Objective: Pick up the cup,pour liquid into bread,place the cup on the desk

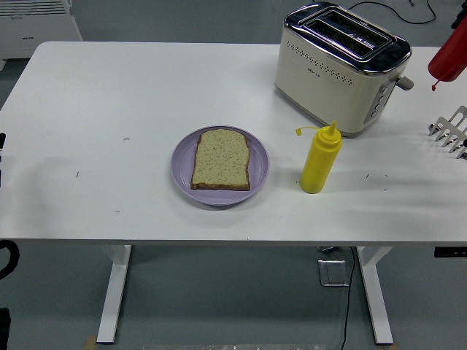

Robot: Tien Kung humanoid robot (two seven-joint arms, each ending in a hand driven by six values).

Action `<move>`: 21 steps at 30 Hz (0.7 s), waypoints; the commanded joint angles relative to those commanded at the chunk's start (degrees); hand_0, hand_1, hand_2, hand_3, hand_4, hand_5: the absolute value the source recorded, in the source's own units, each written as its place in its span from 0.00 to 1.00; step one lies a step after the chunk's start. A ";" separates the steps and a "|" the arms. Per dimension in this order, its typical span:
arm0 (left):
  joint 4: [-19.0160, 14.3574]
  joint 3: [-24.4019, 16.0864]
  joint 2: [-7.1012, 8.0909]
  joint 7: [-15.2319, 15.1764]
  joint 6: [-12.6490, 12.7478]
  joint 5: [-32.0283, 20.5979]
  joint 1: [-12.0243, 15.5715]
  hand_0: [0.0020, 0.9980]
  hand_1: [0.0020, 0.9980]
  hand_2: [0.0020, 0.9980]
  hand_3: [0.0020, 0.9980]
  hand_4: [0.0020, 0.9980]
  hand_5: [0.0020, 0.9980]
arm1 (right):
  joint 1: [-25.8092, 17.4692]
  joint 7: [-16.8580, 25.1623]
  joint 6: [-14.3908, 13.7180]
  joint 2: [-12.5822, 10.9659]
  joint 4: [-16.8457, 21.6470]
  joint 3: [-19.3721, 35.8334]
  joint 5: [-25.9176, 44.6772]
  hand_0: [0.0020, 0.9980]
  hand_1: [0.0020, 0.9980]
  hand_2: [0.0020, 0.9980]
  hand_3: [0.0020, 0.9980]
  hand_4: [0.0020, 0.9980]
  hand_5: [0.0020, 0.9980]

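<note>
A yellow squeeze bottle (319, 162) stands upright on the white table (109, 95), its cap flipped open to the left. No cup shows. A slice of bread (221, 159) lies flat on a purple plate (259, 171) just left of the bottle. Neither of my hands is in view. Nothing touches the bottle or the bread.
A cream toaster (337, 69) stands behind the bottle at the back right. A red squeeze bottle (448, 57) hangs tilted, nozzle down, at the top right edge; what holds it is out of view. A white pronged rack (452, 131) sits at the right edge.
</note>
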 joint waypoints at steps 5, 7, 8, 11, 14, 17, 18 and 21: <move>0.01 0.11 0.00 0.03 0.01 -0.02 0.04 0.78 0.73 0.72 0.66 0.52 0.94 | -4.22 2.01 -0.71 -0.43 -0.95 -2.06 -1.98 0.04 0.07 0.22 0.39 0.66 0.17; 0.01 0.14 0.00 0.03 0.01 -0.02 0.04 0.78 0.73 0.72 0.66 0.52 0.94 | -4.82 2.31 -0.92 -0.43 -1.16 -2.48 -2.43 0.05 0.08 0.23 0.39 0.66 0.18; 0.02 0.22 0.00 0.02 0.00 -0.01 0.02 0.78 0.73 0.72 0.66 0.52 0.94 | -5.95 2.91 -1.31 -0.36 -1.55 -3.34 -3.44 0.05 0.08 0.23 0.39 0.66 0.18; 0.05 0.43 0.00 0.03 -0.02 0.00 0.03 0.78 0.73 0.72 0.66 0.52 0.94 | -7.90 4.43 -2.16 0.06 -2.19 -4.82 -4.82 0.05 0.08 0.23 0.39 0.66 0.18; 0.05 0.55 0.00 0.02 -0.02 0.01 0.01 0.78 0.73 0.72 0.66 0.52 0.94 | -9.10 5.84 -3.26 0.52 -2.86 -6.13 -6.66 0.05 0.08 0.23 0.39 0.66 0.19; 0.07 0.66 0.00 0.01 -0.02 0.02 0.02 0.78 0.73 0.72 0.66 0.52 0.94 | -9.85 7.52 -4.63 0.93 -4.03 -8.07 -8.60 0.05 0.08 0.23 0.39 0.66 0.19; 0.08 0.73 0.00 0.01 -0.03 0.02 0.02 0.78 0.73 0.72 0.66 0.52 0.94 | -10.10 8.13 -5.01 1.09 -4.36 -8.59 -9.01 0.05 0.09 0.23 0.39 0.66 0.19; 0.10 0.81 0.00 0.00 -0.03 0.03 0.08 0.78 0.73 0.72 0.66 0.52 0.94 | -10.69 9.98 -5.82 1.56 -5.04 -9.70 -9.27 0.05 0.09 0.23 0.39 0.66 0.19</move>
